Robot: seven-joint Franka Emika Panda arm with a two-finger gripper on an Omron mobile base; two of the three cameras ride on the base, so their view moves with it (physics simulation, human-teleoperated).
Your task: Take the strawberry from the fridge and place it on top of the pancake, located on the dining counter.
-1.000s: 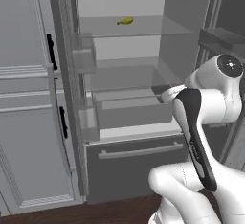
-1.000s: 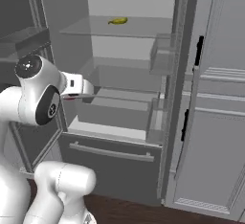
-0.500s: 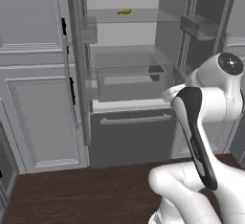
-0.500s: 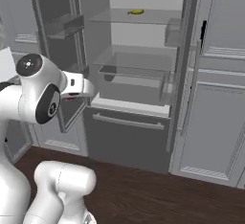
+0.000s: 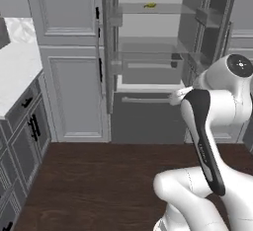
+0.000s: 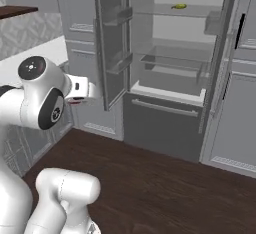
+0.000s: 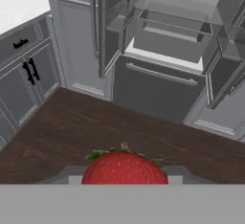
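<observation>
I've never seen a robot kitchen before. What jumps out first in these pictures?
A bright red strawberry with green leaves sits large at the bottom of the hand view, gripped in the end effector. Beyond it the tall dark grey fridge stands with both doors open, a small yellow item on its top glass shelf.

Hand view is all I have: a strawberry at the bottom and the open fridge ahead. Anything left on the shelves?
Observer: Yes, a small yellow item lies on the fridge's top shelf, seen from both base views.
Operator: Is the strawberry actually gripped?
Observer: The end effector is shut on it; a bit of red shows under its tip in the right base view.
Operator: What is to the left?
Observer: A white counter over grey drawers.
</observation>
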